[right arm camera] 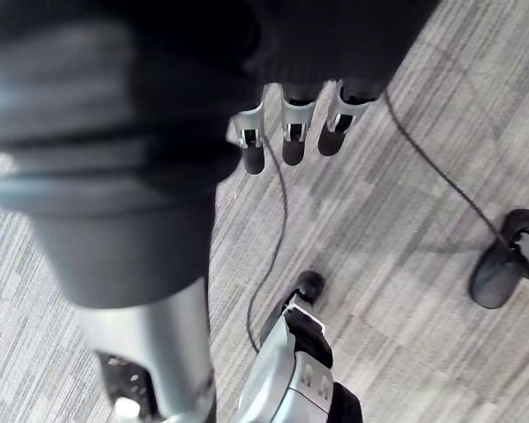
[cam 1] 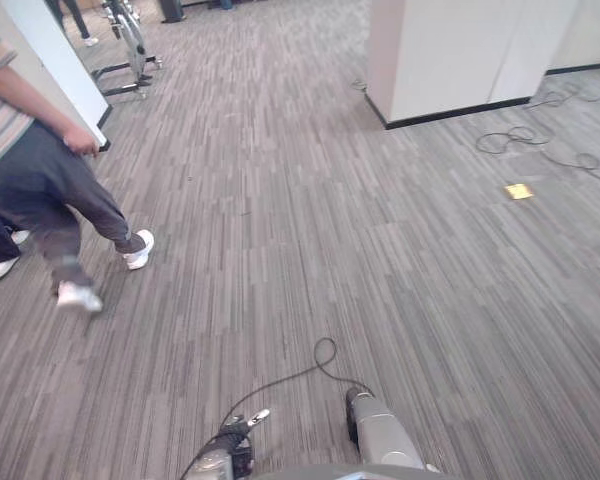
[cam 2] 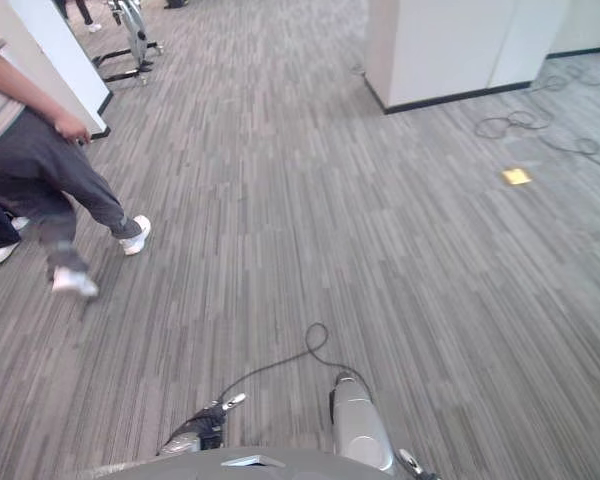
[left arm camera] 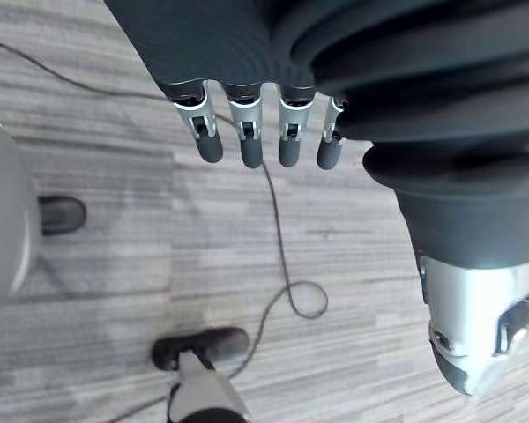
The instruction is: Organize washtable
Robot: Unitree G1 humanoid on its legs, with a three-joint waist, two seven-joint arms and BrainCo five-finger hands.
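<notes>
Grey striped carpet (cam 1: pixel 310 220) lies under both hands. Left hand (left arm camera: pixel 247 145) hangs empty, fingers straight and loosely spread. Right hand (right arm camera: pixel 291 141) likewise. Person (cam 1: pixel 40 190) mid-stride well ahead, on the left hand's side.

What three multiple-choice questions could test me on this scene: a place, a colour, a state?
1. Where does the person walk? A robot's right; B robot's left; C straight ahead.
2. What colour is the small square on the carpet? A yellow; B blue; C red.
3. How are the left hand and right hand? A shut on cloth; B shut on a cup; C open, empty.
1B: seen at the eye views' left. 2A: yellow against grey. 3C: both hang relaxed, holding nothing.
</notes>
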